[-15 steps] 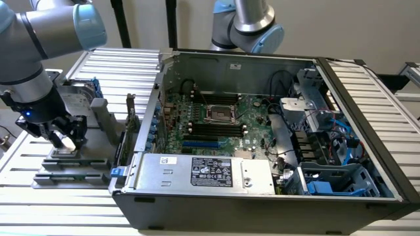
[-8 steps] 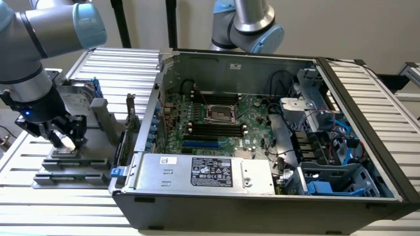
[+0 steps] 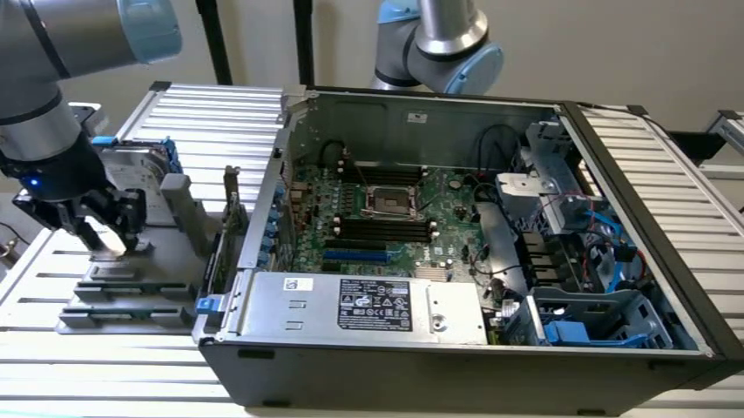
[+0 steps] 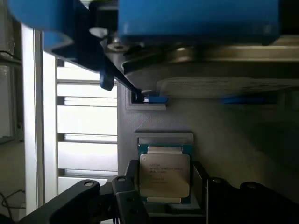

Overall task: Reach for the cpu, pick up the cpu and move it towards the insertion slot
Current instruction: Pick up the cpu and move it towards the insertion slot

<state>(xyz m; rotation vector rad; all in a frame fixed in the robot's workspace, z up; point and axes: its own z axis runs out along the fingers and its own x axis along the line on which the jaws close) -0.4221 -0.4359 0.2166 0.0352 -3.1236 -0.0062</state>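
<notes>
**Wrist view: gripper astride the cpu at the parts fixture**

Nearest the lens, the gripper (image 4: 166,182) has its two black fingers (image 4: 132,186) set against opposite edges of the cpu (image 4: 164,173). They appear to be clamped on it, though the contact lines lie in shadow. The chip faces the camera flat, its silver plate with printed lettering uppermost and its green rim showing, over a framed recess in the grey fixture (image 4: 224,140). Farther along the same fixture stands a silver hard drive (image 4: 210,70) in blue brackets.

From the exterior view, the arm (image 3: 47,131) reaches down at the exterior view's left. Its gripper (image 3: 103,239) is low over the grey fixture (image 3: 128,300), which rests on a white slatted table (image 3: 104,374). The hard drive (image 3: 134,161) stands just behind the gripper. Well apart, toward the exterior view's right, an open computer case (image 3: 465,374) lies on its side with the motherboard exposed. The insertion slot (image 3: 389,202), a silver-framed square with a dark centre, sits on that board just beside a row of long black memory slots (image 3: 378,231). A second arm (image 3: 440,43) hangs behind the case.
</notes>
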